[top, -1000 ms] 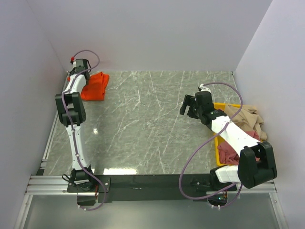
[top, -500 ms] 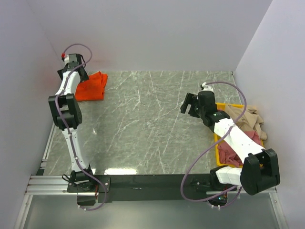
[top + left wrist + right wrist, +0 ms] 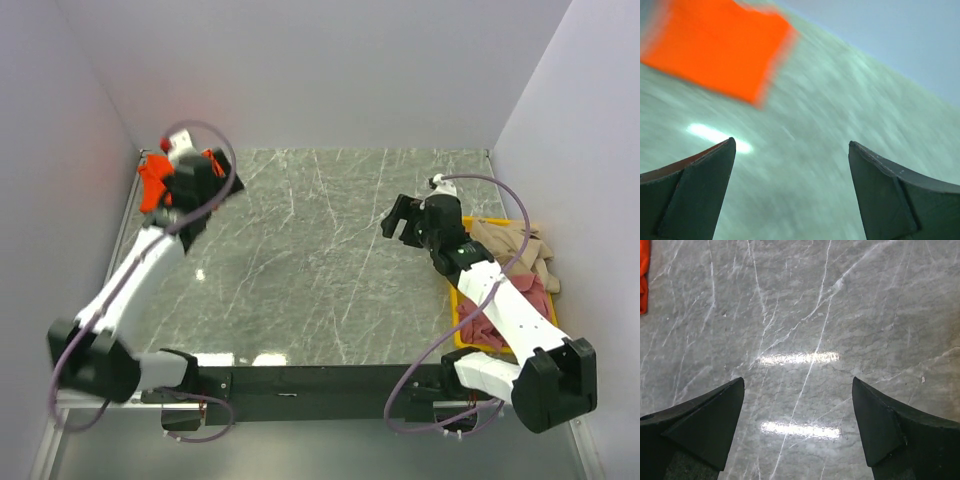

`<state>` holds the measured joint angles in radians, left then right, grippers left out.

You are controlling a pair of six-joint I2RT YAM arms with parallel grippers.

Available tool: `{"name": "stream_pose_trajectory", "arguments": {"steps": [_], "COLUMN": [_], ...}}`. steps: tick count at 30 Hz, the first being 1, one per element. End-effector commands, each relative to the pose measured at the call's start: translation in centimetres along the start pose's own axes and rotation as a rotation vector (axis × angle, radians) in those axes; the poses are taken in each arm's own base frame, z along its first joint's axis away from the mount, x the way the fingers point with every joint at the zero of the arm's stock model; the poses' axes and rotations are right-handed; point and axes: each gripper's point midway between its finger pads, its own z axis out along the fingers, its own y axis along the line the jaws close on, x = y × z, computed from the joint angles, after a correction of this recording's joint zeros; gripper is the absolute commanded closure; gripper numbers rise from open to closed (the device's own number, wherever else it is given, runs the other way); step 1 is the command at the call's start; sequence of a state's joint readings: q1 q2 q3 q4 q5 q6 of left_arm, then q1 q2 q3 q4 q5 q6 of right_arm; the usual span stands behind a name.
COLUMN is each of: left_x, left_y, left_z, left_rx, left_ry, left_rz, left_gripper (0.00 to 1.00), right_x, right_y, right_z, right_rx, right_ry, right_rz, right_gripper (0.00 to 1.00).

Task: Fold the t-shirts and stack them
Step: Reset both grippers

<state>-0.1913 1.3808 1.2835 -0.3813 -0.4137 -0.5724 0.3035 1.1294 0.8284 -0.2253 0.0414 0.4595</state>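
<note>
The folded orange-red t-shirt (image 3: 150,190) lies at the table's back-left corner, partly hidden behind my left wrist. In the left wrist view it is a blurred orange patch (image 3: 715,47) beyond the fingers. My left gripper (image 3: 215,180) (image 3: 791,142) hangs open just right of that shirt, with only bare tabletop between its jaws. My right gripper (image 3: 397,222) (image 3: 798,380) is open over bare marble at centre right, holding nothing. The beige t-shirt (image 3: 515,248) and the dusty pink t-shirt (image 3: 490,320) lie crumpled in the yellow bin. A sliver of the orange shirt (image 3: 644,275) shows at the right wrist view's left edge.
The yellow plastic bin (image 3: 462,222) stands at the table's right edge beside the right arm. Grey marble tabletop (image 3: 300,260) runs between the two arms. White walls close in the left, back and right sides.
My left gripper has opened and come off the orange shirt, and the left arm has risen well above the table. The right gripper has barely shifted.
</note>
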Motion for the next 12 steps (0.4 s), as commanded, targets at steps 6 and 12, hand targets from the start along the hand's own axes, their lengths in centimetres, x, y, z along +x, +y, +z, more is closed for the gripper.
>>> {"name": "stream_pose_trajectory", "arguments": {"steps": [6, 12], "left_x": [9.4, 10.1], "left_y": [-4.0, -0.4], "left_z": [-7.8, -7.2], "left_rx": [0.411, 0.221], "left_ry": [0.102, 0.118], "left_rz": [-0.094, -0.087], "left_gripper": [0.01, 0.01], "right_x": [-1.5, -2.2], "right_y": [0.2, 0.5], "right_z": [-1.5, -2.2], "right_rx": [-0.03, -0.064], "right_ry": [-0.125, -0.185], "right_rz": [0.043, 0.039], "right_gripper": [0.06, 0.06]}}
